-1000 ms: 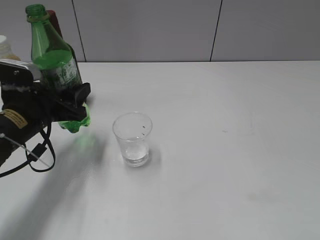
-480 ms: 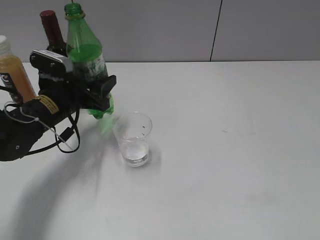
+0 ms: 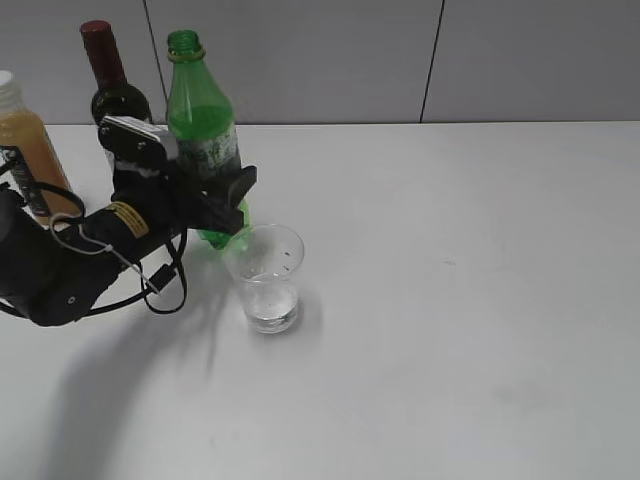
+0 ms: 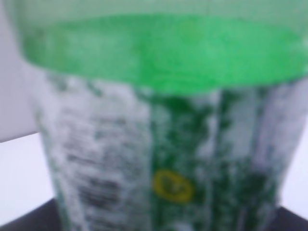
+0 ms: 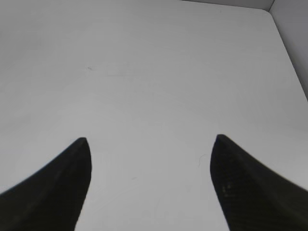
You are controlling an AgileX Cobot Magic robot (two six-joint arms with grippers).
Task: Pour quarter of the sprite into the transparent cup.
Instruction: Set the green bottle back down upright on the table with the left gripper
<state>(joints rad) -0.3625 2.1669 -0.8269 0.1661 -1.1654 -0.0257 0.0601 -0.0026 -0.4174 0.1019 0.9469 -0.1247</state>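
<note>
The sprite (image 3: 203, 125), a green capless bottle with a white-green label, stands upright in my left gripper (image 3: 225, 205), which is shut on its lower body. The bottle sits just left of and behind the transparent cup (image 3: 266, 277). The cup stands upright on the white table and holds a little clear liquid at its bottom. In the left wrist view the bottle's label (image 4: 159, 159) fills the frame, blurred. My right gripper (image 5: 149, 142) is open and empty over bare table; it does not show in the exterior view.
A dark wine bottle with a red top (image 3: 108, 85) and an orange juice bottle (image 3: 25, 150) stand at the back left behind my left arm. The white table (image 3: 450, 300) stretches to the right of the cup. A grey wall runs along the back.
My left gripper has carried the sprite to the right, from the far left edge up to the cup. The bottle has gone from tilted to upright. The cup has not moved.
</note>
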